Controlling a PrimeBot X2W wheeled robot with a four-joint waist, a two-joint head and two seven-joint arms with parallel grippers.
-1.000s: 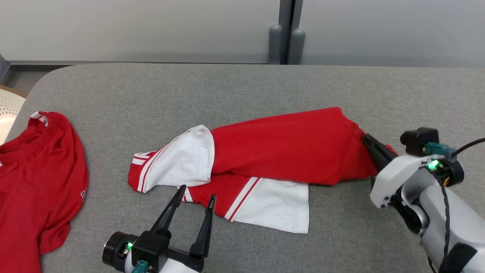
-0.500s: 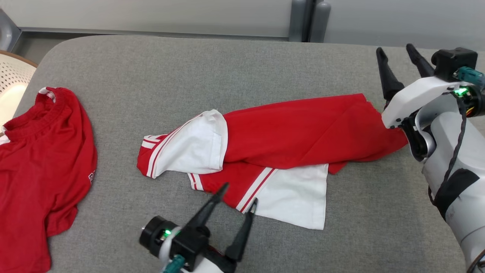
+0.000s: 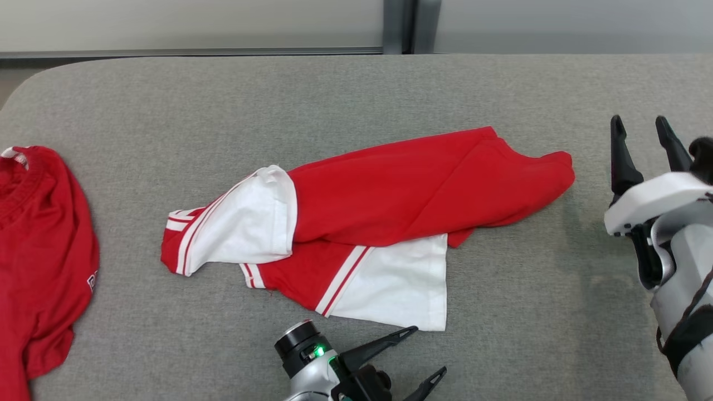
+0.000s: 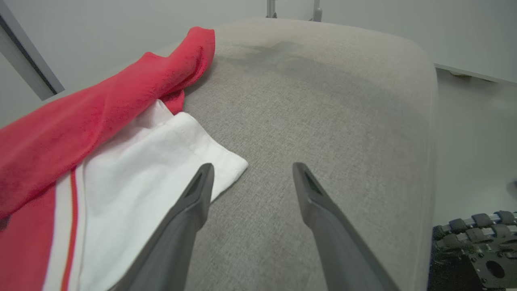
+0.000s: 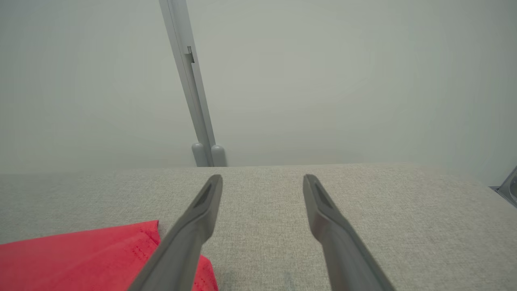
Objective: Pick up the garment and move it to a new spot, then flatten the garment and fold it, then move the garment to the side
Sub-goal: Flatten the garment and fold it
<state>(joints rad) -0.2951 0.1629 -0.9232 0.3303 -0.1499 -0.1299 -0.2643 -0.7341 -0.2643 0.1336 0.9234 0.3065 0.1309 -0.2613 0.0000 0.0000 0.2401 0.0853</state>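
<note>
**Between two open grippers, a shirt lies bunched and unheld**

Off to the left of the right gripper's [image 3: 638,118] jaws, and apart from them, the garment [image 3: 390,200] lies mid-table [image 3: 334,83] on grey cloth. Its red hem end is the part nearest those fingers. The jaws are spread wide with nothing between them, raised and pointing toward the far edge. I judge that this arm is done with the hem end for now, the shirt lying at its new spot.

The left gripper [image 3: 429,348] sits low at the near edge, jaws also parted and empty. In its wrist view the corner of the white sleeve [image 4: 161,161] lies just at the tip of one finger, with bare table between the two fingers. That placement looks like a line-up for taking the corner and drawing it out, which would fit the flattening step.

The garment is far from flat. The red body is doubled into a long band, one white sleeve is folded back over it and the other splays toward the left jaws.

Several things cannot be made out:
- The neckline and label are hidden in the folds.
- Whether that left finger touches the sleeve is unclear.
- A second red shirt [image 3: 39,234], well beyond the left jaws, is cut off by the picture's edge.
- Both arms run out of the picture.
</note>
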